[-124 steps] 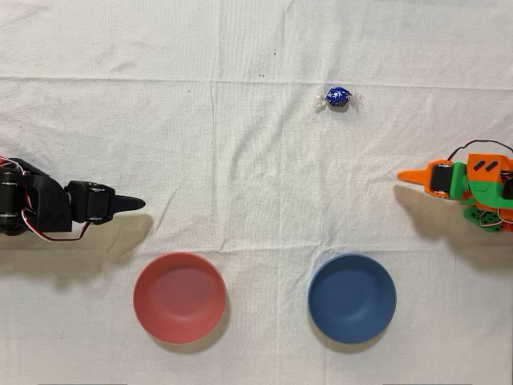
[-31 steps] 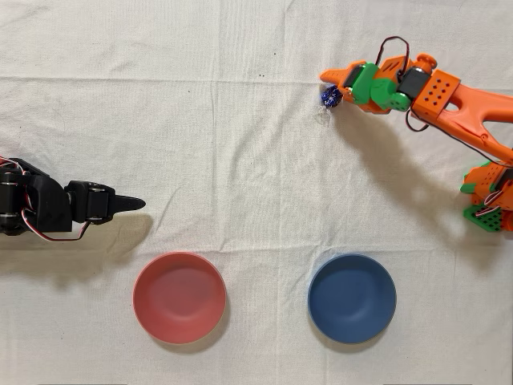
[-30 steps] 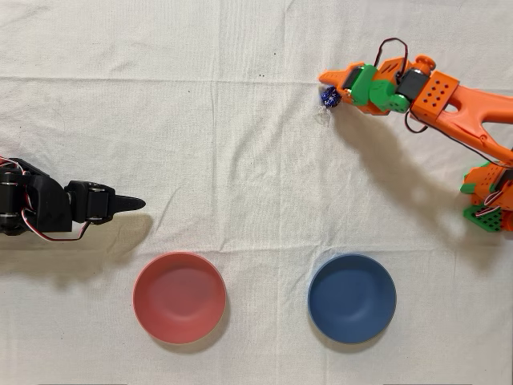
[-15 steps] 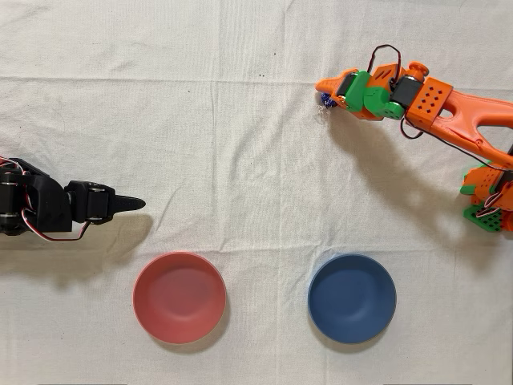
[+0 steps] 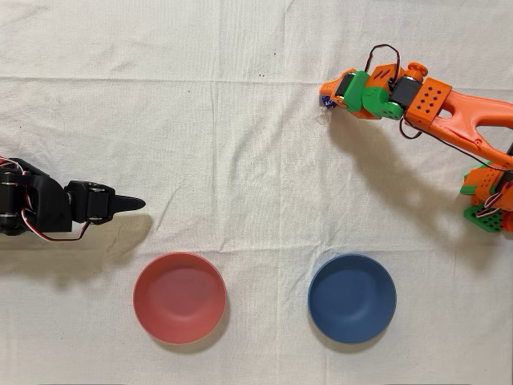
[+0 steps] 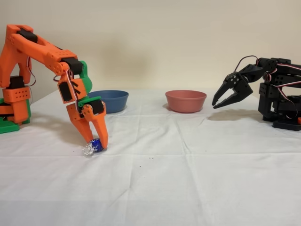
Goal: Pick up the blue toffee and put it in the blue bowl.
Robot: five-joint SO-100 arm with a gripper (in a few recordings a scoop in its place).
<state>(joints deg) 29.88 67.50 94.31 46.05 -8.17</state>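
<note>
Pinching the small foil-wrapped blue toffee (image 6: 96,144) between its fingertips on the cloth-covered counter (image 6: 188,165), the orange tool (image 6: 97,143) is at the grasp step; next comes lifting toward the matte dark-blue bowl (image 6: 109,100) behind it.

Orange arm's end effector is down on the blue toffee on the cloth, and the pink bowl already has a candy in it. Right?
Not quite. The pink bowl has no candy in it; the overhead view shows its inside bare. The rest holds: the orange arm's end effector is down at the blue toffee on the cloth, seen best in the fixed view.
</note>
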